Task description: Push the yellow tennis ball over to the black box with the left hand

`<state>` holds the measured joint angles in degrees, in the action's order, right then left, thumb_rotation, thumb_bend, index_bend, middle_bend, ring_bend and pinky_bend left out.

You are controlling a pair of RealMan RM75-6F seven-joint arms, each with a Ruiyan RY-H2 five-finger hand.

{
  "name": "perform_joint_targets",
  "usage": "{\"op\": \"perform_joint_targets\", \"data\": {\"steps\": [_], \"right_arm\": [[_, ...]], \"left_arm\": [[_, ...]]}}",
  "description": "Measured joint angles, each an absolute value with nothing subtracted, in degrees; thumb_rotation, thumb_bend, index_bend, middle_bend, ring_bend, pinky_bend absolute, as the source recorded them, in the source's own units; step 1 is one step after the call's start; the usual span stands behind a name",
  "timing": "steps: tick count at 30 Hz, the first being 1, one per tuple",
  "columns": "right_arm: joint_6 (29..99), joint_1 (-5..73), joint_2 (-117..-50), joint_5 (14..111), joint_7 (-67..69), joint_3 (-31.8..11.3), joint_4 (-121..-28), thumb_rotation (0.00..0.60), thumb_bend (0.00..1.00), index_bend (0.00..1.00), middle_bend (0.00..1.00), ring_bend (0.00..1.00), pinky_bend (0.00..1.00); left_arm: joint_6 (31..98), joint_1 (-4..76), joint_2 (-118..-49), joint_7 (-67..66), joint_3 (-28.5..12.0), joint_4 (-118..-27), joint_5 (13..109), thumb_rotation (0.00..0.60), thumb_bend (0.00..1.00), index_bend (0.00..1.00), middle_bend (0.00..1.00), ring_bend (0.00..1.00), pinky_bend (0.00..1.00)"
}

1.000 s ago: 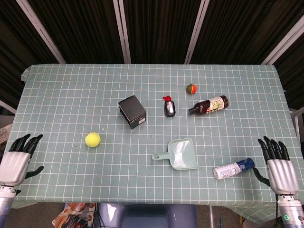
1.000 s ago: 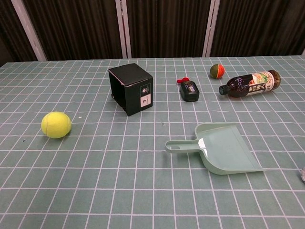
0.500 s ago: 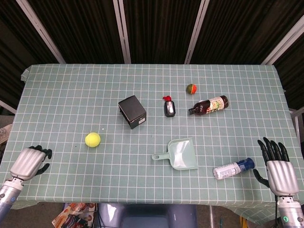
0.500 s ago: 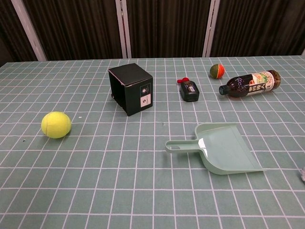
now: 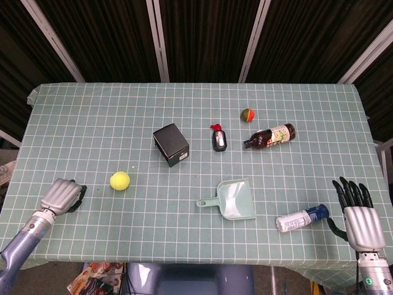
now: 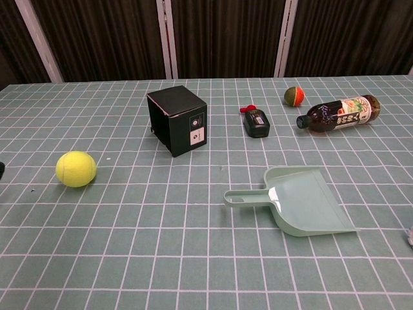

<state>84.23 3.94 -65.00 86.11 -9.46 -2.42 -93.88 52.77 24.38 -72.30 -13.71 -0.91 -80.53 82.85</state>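
Note:
The yellow tennis ball (image 5: pixel 120 180) (image 6: pixel 76 169) lies on the checked tablecloth, left of centre. The black box (image 5: pixel 171 144) (image 6: pixel 177 120) stands behind it and to its right, a few squares away. My left hand (image 5: pixel 63 195) is over the table to the left of the ball, with a gap between them. Its dark fingers are curled in toward the ball and hold nothing. In the chest view only a dark sliver of the left hand (image 6: pixel 1 169) shows at the left edge. My right hand (image 5: pixel 359 215) hovers at the near right corner with its fingers spread and nothing in it.
A pale green dustpan (image 5: pixel 232 200) (image 6: pixel 303 200) lies right of the ball's line. Behind it are a small black red-capped bottle (image 5: pixel 218 138), a dark sauce bottle (image 5: pixel 270 136) on its side and a red-green ball (image 5: pixel 247 115). A white and blue can (image 5: pixel 301 217) lies near the right hand.
My left hand has come from the near left table edge in over the cloth toward the ball, and its fingers have curled in. The ball, the box and the right hand have stayed put.

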Motion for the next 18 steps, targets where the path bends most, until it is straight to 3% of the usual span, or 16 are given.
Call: {"op": "perform_joint_targets", "data": {"steps": [18], "right_arm": [[85.3, 3.4, -64.6, 86.7, -8.7, -2.3, -93.9, 0.6, 0.31, 0.0, 0.0, 0.0, 0.0]], "left_arm": [[51.7, 28.0, -78.5, -13.6, -0.5, -76.9, 82.9, 0.6, 0.39, 0.59, 0.64, 0.47, 0.61]]}}
